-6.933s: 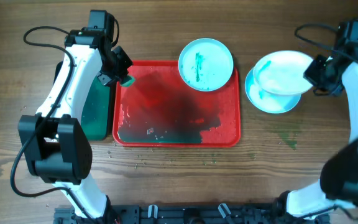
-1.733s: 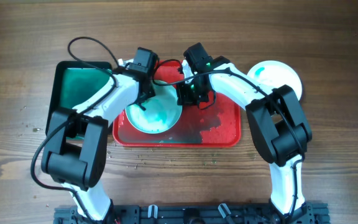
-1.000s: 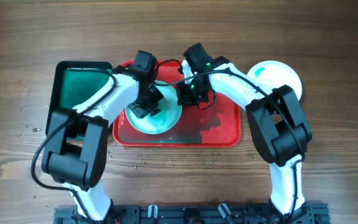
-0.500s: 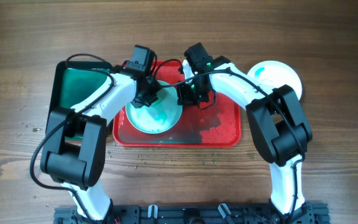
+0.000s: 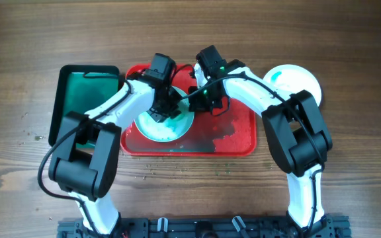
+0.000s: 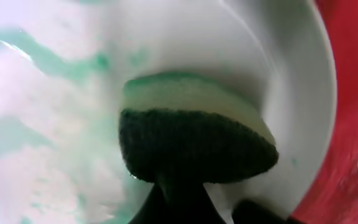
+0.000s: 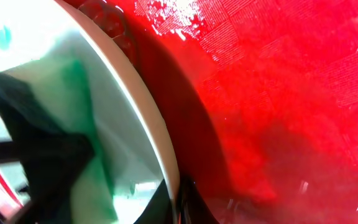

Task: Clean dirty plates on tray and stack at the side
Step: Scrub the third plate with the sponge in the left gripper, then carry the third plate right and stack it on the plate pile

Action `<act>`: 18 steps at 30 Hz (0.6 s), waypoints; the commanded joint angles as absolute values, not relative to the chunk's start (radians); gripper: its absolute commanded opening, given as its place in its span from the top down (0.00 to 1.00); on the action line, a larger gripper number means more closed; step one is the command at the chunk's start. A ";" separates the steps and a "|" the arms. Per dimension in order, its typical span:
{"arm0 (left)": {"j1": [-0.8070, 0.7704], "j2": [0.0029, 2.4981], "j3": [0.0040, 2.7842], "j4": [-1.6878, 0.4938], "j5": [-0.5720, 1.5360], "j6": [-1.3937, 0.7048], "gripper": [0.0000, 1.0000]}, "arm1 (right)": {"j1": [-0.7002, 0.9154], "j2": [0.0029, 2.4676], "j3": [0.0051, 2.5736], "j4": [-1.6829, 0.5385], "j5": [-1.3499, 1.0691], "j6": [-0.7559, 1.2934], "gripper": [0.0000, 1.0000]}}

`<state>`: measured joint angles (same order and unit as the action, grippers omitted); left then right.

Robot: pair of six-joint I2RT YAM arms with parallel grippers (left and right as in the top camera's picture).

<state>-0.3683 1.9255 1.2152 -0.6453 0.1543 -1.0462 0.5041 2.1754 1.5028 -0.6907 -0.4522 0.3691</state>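
While the left gripper (image 5: pixel 163 111) is clamped on a sponge (image 6: pixel 194 134) and presses it against the white plate (image 5: pixel 170 132), the right gripper (image 5: pixel 200 99) is closed on that plate's right rim. The plate, smeared teal, sits in the left half of the wet red tray (image 5: pixel 233 142); a second plate (image 5: pixel 299 79) lies on the wooden table just right of the tray; a dark green tray (image 5: pixel 84 99) sits to the left.
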 commanded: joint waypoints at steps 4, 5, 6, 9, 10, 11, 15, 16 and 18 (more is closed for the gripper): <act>-0.285 1.940 1.221 -0.749 0.021 -1.040 0.96 | 0.505 2.196 1.491 -0.692 -0.447 0.367 0.94; -0.289 1.940 1.221 -0.791 0.020 -0.964 0.96 | 0.505 2.196 1.491 -0.693 -0.447 0.367 0.94; -0.291 1.940 1.221 -0.823 0.010 -0.920 0.96 | 0.505 2.196 1.491 -0.692 -0.447 0.366 0.94; -0.270 1.940 1.222 -0.817 0.054 -0.721 0.96 | 0.505 2.196 1.491 -0.692 -0.466 0.361 0.94; -0.239 1.938 1.235 -0.784 0.152 -0.606 0.96 | 0.505 2.196 1.491 -0.695 -0.495 0.336 0.95; -0.214 1.937 1.254 -0.778 0.208 -0.558 0.96 | 0.505 2.196 1.491 -0.701 -0.495 0.337 0.95; -0.019 1.917 1.516 -0.892 0.443 -0.398 0.96 | 0.505 2.195 1.491 -0.729 -0.490 0.372 0.96; 0.024 1.917 1.581 -0.942 0.445 -0.396 0.96 | 0.506 2.183 1.491 -0.742 -0.472 0.377 0.96; 0.074 1.917 1.617 -0.966 0.445 -0.401 0.96 | 0.518 2.124 1.491 -0.749 -0.338 0.392 0.96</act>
<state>0.0177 1.9350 1.5669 -0.9421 0.3786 -0.4633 0.5053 2.1742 1.5009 -0.7353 -0.4675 0.3660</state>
